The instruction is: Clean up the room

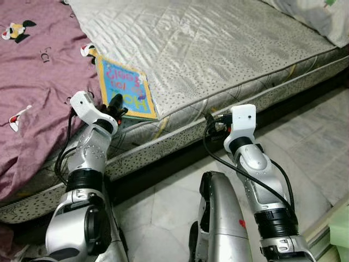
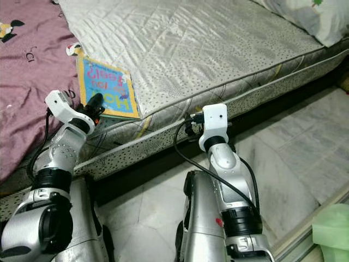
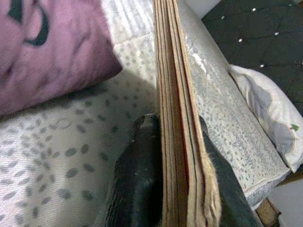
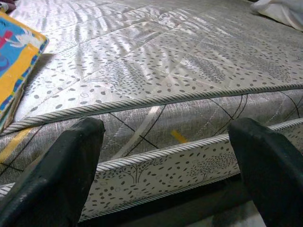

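Your left gripper (image 1: pixel 116 105) is clamped on the near edge of the thin blue-and-yellow picture book (image 1: pixel 124 87); in the left wrist view one black finger (image 3: pixel 137 179) sits each side of the book's page edge, pressed against it. The book is held tilted over the grey quilted mattress (image 1: pixel 218 49), at its near edge, one corner just overhanging the piped border. Long axis runs from the gripper away toward the far side of the bed, cover up, title lettering upside down from your viewpoint. Its left edge sits just beside the mauve blanket with cartoon prints (image 1: pixel 32 82).

Your right gripper (image 4: pixel 165 156) is spread wide with nothing between its fingers, held at the mattress side wall, well to the right of the book. A white pillow (image 1: pixel 322 16) lies at the far right of the bed. Grey tile floor (image 1: pixel 305 147) runs below the mattress.
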Controlling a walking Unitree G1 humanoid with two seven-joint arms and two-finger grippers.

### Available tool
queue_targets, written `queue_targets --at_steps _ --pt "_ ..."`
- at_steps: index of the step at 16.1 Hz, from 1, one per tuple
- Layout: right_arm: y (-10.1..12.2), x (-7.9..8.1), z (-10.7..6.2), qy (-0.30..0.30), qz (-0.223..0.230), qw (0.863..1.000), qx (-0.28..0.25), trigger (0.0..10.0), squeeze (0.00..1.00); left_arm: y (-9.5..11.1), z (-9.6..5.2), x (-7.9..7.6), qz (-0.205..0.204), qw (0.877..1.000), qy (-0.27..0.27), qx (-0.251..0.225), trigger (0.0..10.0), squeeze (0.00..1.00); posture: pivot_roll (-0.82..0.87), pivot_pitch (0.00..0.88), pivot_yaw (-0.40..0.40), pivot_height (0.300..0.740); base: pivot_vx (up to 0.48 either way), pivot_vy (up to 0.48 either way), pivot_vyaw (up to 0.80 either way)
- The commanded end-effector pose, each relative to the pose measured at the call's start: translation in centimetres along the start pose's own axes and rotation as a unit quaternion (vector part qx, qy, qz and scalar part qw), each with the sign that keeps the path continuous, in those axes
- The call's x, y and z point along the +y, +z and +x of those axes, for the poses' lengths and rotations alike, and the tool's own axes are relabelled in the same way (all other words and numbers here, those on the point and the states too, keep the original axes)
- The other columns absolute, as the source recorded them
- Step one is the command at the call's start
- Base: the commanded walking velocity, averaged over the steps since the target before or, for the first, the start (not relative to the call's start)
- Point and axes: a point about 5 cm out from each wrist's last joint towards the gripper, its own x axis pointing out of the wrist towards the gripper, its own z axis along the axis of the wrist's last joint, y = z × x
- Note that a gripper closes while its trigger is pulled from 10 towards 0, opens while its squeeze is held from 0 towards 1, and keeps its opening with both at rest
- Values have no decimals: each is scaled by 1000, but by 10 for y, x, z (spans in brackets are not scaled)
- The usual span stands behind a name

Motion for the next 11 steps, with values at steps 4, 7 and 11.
queue_targets --at_steps 4,7,11 --pt "11 3 3 10 25 999 -36 10000 0 20 -16 -15 77 994 -25 -80 0 0 -60 0 -44 452 0 0 0" --pt "21 10 2 37 61 995 -68 10000 0 22 -40 -26 144 981 -47 -119 0 0 -47 0 -41 452 0 0 0" --pt "34 9 11 50 69 992 -93 10000 0 29 -62 -35 201 966 -47 -155 0 0 -29 0 -30 491 0 0 0"
